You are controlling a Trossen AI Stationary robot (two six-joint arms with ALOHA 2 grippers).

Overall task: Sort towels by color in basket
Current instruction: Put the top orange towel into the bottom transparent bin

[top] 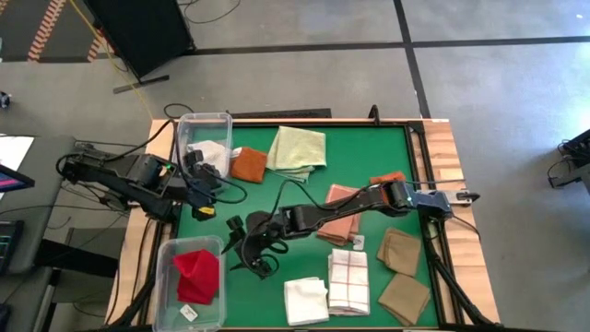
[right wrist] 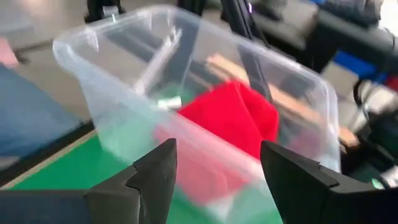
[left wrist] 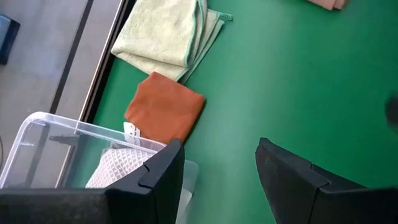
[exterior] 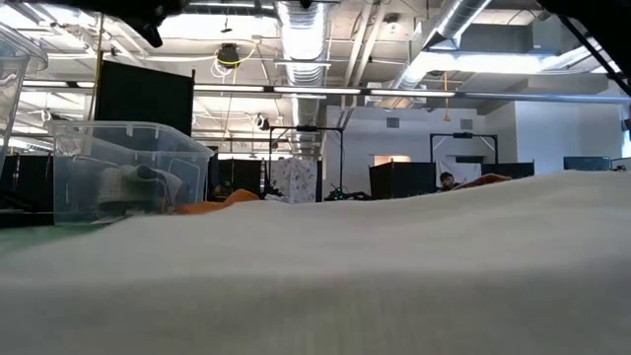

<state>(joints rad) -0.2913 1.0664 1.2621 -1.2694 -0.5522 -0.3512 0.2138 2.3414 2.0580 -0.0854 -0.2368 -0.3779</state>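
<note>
Two clear plastic bins (top: 205,121), red folded towel (top: 197,274) in one at 7 o'clock, right gripper (top: 247,247) beside it, fingers spread, empty, left gripper (top: 205,181) parted, empty, rust-orange square towel (top: 249,164) near.

**Ten cloths, two bins, two claws**

There are two clear bins. One bin (top: 162,286) sits just in front of the right claw (top: 241,249) and holds the single red towel (top: 196,275). The other bin (top: 205,116) sits beside the left claw (top: 198,189) and holds one white textured cloth (top: 214,152).

Eight more cloths lie on the mat:
- Two are rust-orange: one (top: 248,164) near the left claw, and one (top: 389,177) far behind the right claw, partly under its arm.
- One is pale green (top: 298,149).
- One is a salmon pink pile (top: 343,195); its layers cannot be counted.
- Two are tan (top: 398,251) (top: 404,297).
- One is plain white (top: 305,300), close beside the right claw.
- One is white-checked (top: 348,279).
</note>
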